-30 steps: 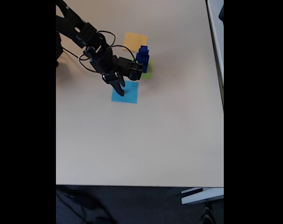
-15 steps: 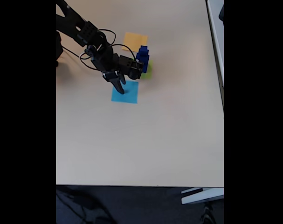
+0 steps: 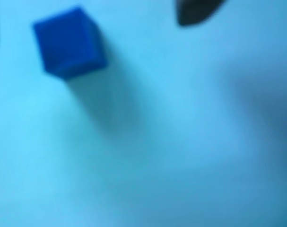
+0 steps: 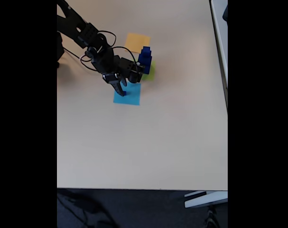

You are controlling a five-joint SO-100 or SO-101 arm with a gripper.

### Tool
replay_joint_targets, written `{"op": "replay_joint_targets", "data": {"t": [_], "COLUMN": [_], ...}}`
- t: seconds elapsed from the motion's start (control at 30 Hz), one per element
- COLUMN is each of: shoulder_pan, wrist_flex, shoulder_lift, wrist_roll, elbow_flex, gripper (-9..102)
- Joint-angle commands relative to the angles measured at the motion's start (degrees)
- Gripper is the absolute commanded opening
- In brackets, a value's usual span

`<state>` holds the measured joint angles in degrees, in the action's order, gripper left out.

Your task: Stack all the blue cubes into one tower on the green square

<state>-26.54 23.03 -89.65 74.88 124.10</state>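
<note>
your end effector point(image 4: 122, 90) hangs over the light-blue square point(image 4: 132, 98), fingers apart and empty, because that last small blue cube point(image 3: 67, 41) belongs on the tower point(image 4: 144, 58).

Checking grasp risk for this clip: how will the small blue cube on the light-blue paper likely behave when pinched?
The small blue cube looks solid with flat faces, so probably stiff and unlikely to roll. Being tiny, it may twist or slide on the light-blue paper if the gripper closes off-centre.

1. The arm point(image 4: 94, 45) is black throughout, built of blocky jointed segments.
2. Thin black cables point(image 4: 116, 47) loop off it.
3. Its gripper point(image 4: 122, 90) tapers to dark, seemingly pointed fingers.
</note>
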Motion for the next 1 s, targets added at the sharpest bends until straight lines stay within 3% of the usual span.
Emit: {"op": "replay_joint_targets", "data": {"t": [0.0, 0.97], "shoulder_pan": [0.2, -0.5], "wrist_flex": [-1.4, -5.4], "shoulder_lift": [-3.3, -1.1], "wrist_roll": [0.8, 2.9], "elbow_flex": [-0.4, 1.9], "gripper": [20, 19]}}
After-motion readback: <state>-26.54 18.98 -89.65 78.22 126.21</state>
